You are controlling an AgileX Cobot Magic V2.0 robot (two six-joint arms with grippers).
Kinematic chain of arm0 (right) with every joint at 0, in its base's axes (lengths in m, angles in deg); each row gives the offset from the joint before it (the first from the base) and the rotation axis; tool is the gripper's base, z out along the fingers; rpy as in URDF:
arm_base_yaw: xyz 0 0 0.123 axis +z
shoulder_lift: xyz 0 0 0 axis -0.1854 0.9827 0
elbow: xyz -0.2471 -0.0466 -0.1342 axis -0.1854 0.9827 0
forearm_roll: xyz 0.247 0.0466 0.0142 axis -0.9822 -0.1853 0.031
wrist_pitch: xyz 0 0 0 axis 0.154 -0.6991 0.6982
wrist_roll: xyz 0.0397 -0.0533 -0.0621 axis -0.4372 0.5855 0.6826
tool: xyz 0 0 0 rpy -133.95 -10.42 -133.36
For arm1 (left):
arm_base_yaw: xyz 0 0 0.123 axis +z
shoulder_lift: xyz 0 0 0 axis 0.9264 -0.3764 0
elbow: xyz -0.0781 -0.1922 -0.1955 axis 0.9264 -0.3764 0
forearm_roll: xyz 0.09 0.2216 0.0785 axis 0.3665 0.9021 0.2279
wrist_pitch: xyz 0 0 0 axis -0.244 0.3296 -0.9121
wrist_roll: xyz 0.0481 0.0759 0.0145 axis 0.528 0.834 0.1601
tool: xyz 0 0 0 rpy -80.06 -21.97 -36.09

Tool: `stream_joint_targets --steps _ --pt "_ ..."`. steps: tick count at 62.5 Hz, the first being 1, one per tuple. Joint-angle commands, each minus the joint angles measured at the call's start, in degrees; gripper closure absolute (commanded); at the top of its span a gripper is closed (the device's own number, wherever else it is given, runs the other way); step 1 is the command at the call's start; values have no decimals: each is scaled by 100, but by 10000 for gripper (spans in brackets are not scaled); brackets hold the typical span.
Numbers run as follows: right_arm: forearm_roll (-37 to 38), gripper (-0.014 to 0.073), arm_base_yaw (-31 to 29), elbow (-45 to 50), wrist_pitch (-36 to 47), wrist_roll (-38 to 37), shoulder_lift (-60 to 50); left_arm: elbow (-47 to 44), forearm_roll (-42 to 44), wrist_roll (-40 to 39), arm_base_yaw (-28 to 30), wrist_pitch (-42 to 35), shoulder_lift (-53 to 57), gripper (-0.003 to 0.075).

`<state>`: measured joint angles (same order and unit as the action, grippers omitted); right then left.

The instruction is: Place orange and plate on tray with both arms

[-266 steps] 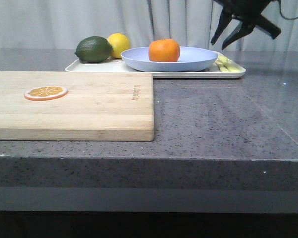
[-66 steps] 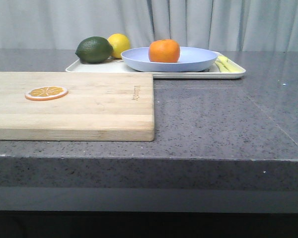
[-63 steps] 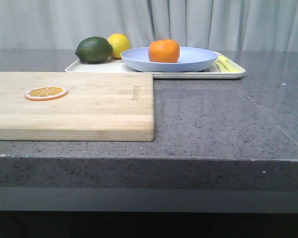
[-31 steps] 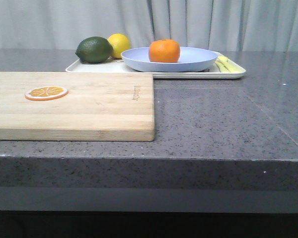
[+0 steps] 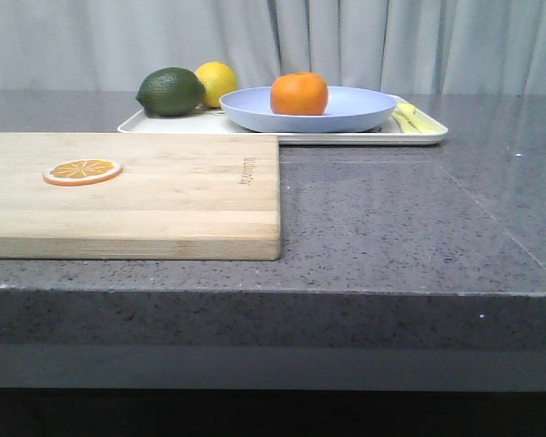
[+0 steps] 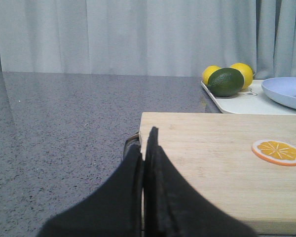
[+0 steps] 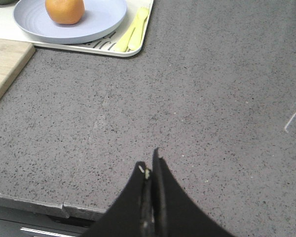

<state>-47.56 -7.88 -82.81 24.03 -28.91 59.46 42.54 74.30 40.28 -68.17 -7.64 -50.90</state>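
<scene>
The orange (image 5: 298,94) rests inside the pale lavender-blue plate (image 5: 364,109), and the plate sits on the white tray (image 5: 164,125) at the back of the counter. The right wrist view shows the same orange (image 7: 64,10) in the plate (image 7: 103,15) on the tray (image 7: 138,44). My left gripper (image 6: 146,143) is shut and empty, hovering over the near left corner of the cutting board. Far back from the tray, by the counter's front edge, my right gripper (image 7: 150,165) is shut and empty. Neither arm appears in the front view.
A wooden cutting board (image 5: 164,196) with an orange slice (image 5: 82,170) fills the left front. A dark green avocado (image 5: 170,91) and a yellow lemon (image 5: 217,82) sit at the tray's left end; pale yellow sticks (image 5: 409,116) lie at its right end.
The right arm, seen open above the tray's right end 4.3 s ago, has left the front view. Orange, plate and tray have not moved over the last second.
</scene>
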Motion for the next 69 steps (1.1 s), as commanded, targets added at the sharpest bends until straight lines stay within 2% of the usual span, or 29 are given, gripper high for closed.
stream_joint_targets --steps 1,42,51,69 --pt "12 711 -44 -121 443 52 40 -157 -50 -27 18 -385 118 740" --pt "12 711 -44 -121 443 52 40 -157 -253 9 18 -407 118 740" --pt "12 711 -44 -121 443 52 40 -157 -479 502 18 -407 118 740" --pt "12 711 -44 -121 443 52 40 -157 -479 503 18 -407 118 740"
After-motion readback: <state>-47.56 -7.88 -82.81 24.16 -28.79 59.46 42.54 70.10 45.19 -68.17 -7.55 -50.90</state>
